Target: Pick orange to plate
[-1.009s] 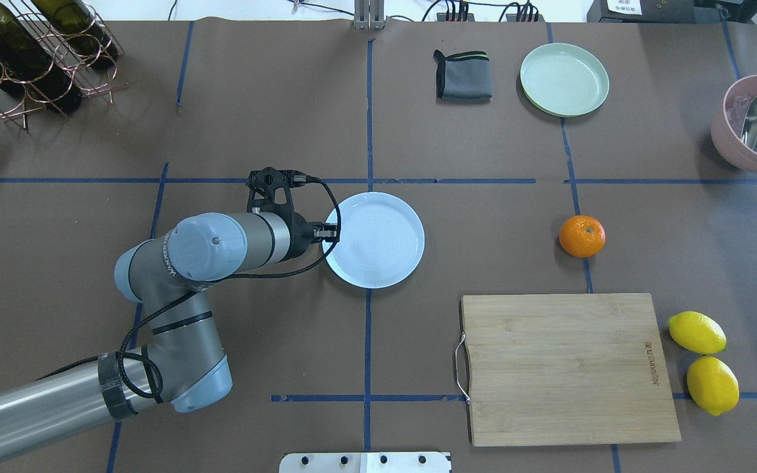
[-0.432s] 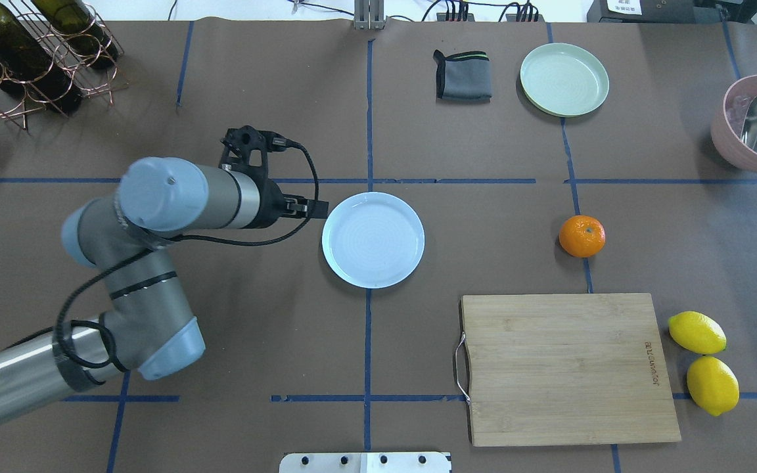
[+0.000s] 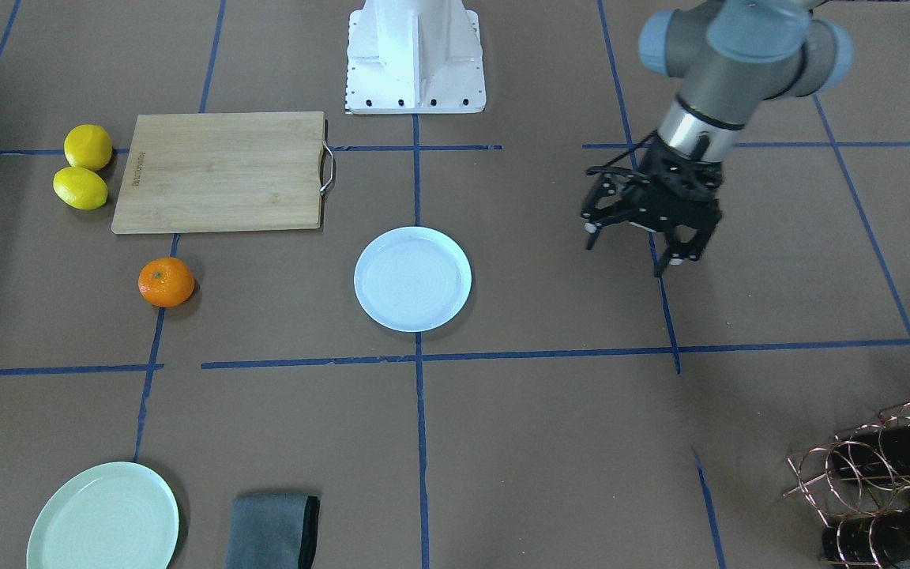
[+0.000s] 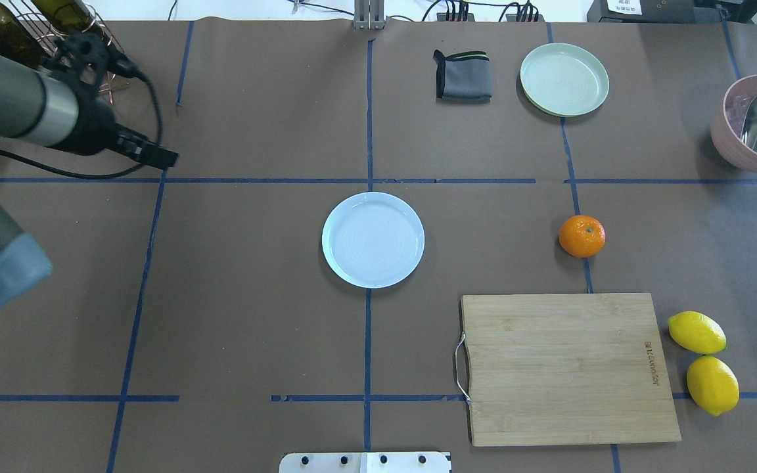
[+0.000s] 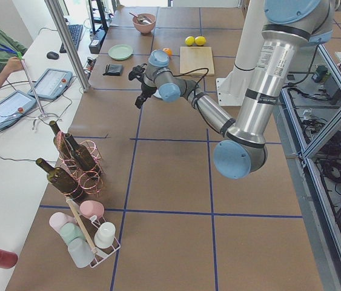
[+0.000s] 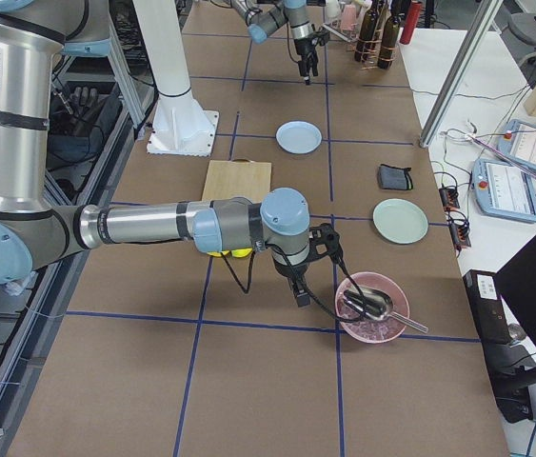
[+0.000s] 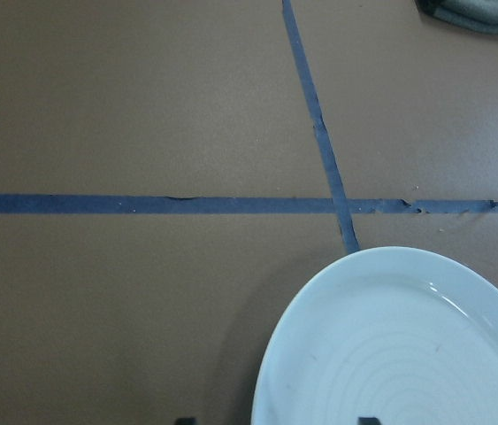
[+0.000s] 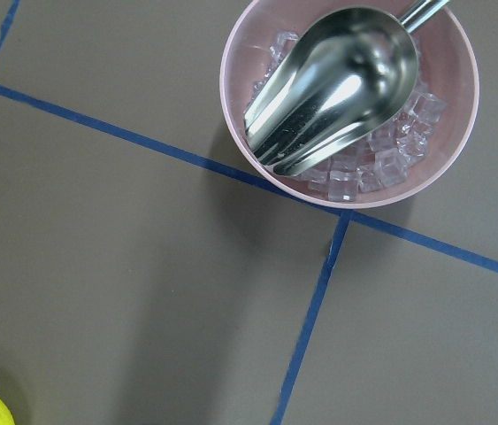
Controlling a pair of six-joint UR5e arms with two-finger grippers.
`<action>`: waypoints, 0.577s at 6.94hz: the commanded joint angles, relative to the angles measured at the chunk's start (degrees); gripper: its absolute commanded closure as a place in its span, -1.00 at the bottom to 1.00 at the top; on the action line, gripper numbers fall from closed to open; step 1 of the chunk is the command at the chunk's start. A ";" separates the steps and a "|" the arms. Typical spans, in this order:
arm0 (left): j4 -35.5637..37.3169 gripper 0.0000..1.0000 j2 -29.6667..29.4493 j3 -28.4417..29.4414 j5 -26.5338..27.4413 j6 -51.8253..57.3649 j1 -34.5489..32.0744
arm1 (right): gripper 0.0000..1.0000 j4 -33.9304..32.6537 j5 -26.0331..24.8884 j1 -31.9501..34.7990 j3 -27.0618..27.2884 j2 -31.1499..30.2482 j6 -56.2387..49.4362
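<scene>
The left pincer hangs wide and empty over the worktop's left side, well apart from the bare plate. Further right, the orange sits alone. The right pincer, whose opening I cannot tell, hovers by the ice bowl. That arm looks nearer the orange.

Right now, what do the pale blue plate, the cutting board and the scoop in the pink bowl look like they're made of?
The plate looks like glazed ceramic or melamine, I cannot tell which: glossy highlights and faint concentric rings. The cutting board looks like matte bamboo or wood: pale strips with visible grain. The scoop looks like polished metal: mirror-like reflections.
</scene>
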 commanded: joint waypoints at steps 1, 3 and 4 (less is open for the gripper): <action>1.55 -1.00 7.01 2.74 -7.08 24.71 -19.38 | -1.00 0.97 7.18 -0.02 0.08 0.07 1.08; 11.96 -1.00 9.06 12.22 -18.09 29.81 -28.17 | -1.00 1.32 7.31 -0.11 0.17 0.68 1.95; 16.62 -1.00 9.06 15.65 -18.02 29.91 -31.93 | -1.00 5.94 5.40 -0.11 0.08 0.25 1.69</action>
